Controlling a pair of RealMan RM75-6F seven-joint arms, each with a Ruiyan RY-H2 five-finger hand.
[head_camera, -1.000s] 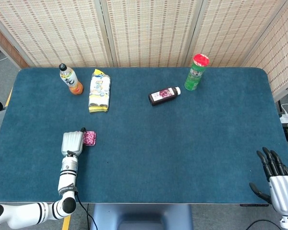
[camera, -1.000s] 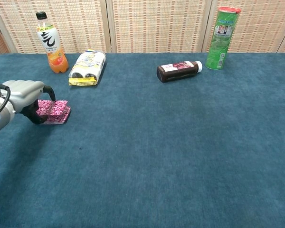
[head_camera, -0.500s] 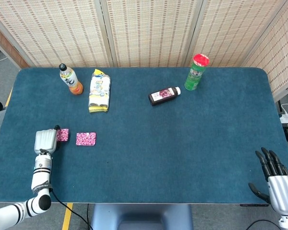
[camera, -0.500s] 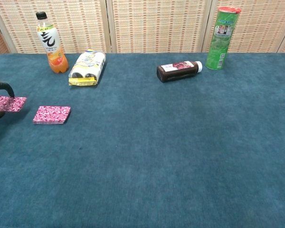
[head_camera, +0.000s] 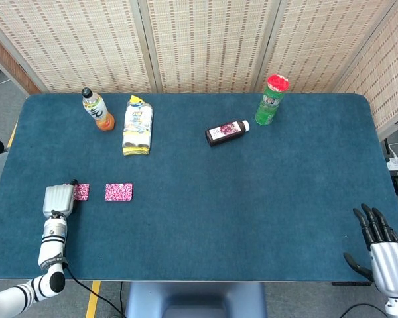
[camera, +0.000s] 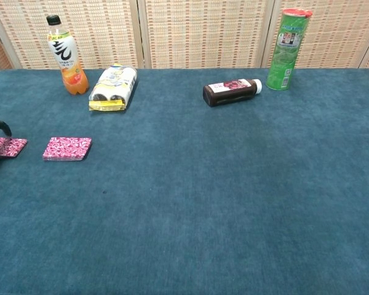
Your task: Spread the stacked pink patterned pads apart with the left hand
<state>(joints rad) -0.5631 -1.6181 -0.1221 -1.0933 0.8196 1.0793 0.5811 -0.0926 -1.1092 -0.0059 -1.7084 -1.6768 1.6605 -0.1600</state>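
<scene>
One pink patterned pad (head_camera: pixel 119 192) (camera: pixel 66 148) lies flat on the blue table by itself. A second pink pad (head_camera: pixel 81 192) (camera: pixel 5 146) is a short way to its left, flat on the cloth, and my left hand (head_camera: pixel 58 199) is opening at its left end. In the chest view only dark fingers (camera: pixel 1 126) of that hand show at the frame's left edge, above and below the pad. My right hand (head_camera: pixel 385 255) hangs off the table's front right corner, fingers straight and apart, holding nothing.
Along the back stand an orange drink bottle (head_camera: pixel 97 110), a yellow-white packet (head_camera: pixel 138 124), a dark bottle lying on its side (head_camera: pixel 227 132) and a green can with a red lid (head_camera: pixel 272 100). The table's left edge runs close beside my left hand.
My left hand lifted the top pad off the stack and carried it left, leaving the other pad in place. In the last half second it went a little further left and lower. The right hand stayed still.
</scene>
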